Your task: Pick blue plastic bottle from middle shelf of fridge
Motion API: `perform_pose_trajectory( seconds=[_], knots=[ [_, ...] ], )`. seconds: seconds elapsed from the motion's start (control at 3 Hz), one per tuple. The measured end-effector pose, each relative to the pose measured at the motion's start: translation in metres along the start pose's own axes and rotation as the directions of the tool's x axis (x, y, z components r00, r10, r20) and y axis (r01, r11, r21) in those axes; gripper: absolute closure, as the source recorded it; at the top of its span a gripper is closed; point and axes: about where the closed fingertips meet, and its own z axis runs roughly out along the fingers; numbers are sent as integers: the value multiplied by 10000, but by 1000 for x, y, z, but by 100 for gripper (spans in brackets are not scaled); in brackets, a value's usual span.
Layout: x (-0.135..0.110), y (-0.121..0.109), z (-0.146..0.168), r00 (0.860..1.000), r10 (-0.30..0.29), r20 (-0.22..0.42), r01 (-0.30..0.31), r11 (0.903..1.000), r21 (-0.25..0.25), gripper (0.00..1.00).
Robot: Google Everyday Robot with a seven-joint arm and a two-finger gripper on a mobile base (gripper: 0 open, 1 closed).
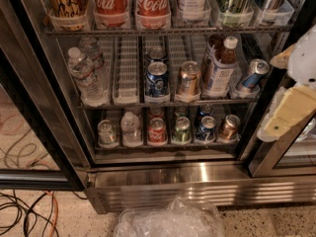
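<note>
The blue plastic bottle (219, 69), with a white cap, brown neck and pale label, stands upright on the right part of the middle shelf (127, 83) of the fridge (197, 184). A second bottle stands close behind it. My gripper (269, 98) is at the right edge of the view, in front of the fridge's right door frame, to the right of the bottle and apart from it. Its cream fingers (289, 112) stand apart and hold nothing.
On the same shelf are clear water bottles (84, 70) at left, a blue can (157, 79), a bronze can (188, 78) and a tilted blue can (251, 74) right of the bottle. Cola cans (132, 1) stand above, small cans (181, 130) below. A plastic bag (170, 221) and cables (24, 211) lie on the floor.
</note>
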Motion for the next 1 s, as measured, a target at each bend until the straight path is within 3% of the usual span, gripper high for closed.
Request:
perform_pose_trajectory(
  seconds=[0.33,0.67,1.0],
  knots=[
    [-4,-3,36,9936,694,890,-719,9971,258,0],
    [-24,-14,68,9705,1248,2064,-1402,9882,614,0],
    [-35,-21,78,9450,1665,2814,-1969,9769,834,0]
  ],
)
